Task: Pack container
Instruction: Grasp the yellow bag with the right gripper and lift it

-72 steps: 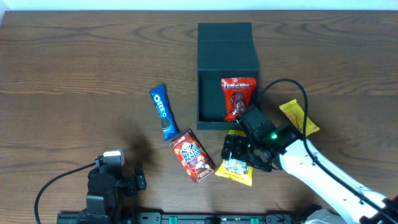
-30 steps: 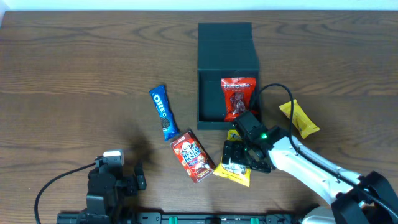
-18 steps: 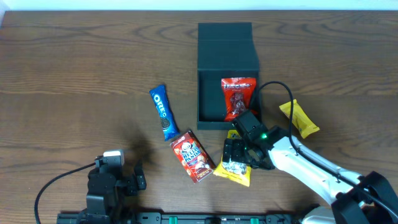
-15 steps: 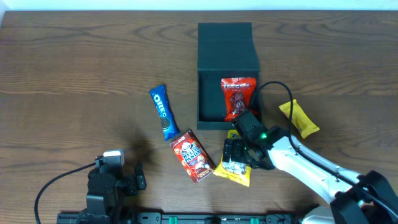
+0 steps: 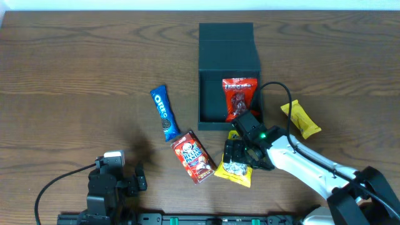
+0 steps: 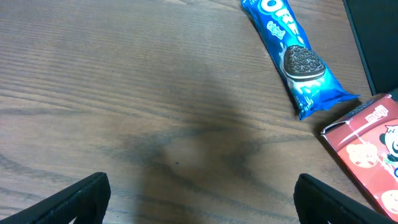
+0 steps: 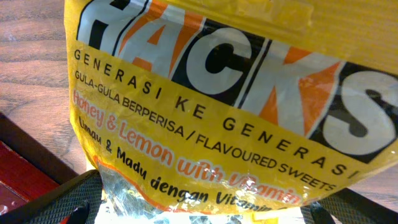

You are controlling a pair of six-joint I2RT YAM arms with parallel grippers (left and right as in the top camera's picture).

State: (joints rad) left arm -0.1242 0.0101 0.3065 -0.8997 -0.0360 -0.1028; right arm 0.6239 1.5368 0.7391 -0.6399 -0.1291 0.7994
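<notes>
The container is a dark teal-black box at the table's back centre, its flap lid open toward the far side. A red snack packet lies inside it. My right gripper is down over a yellow Hacks sweets bag just in front of the container. In the right wrist view the bag fills the frame, and the right gripper's fingers are wide apart on either side of it. My left gripper is open and empty over bare table at the front left.
A blue Oreo packet lies left of the container. A red Hello Panda box lies left of the Hacks bag. A yellow packet lies to the right of the container.
My right gripper has shifted slightly left and lower over the Hacks bag, which has slid a little to the left. The left arm has not moved.
</notes>
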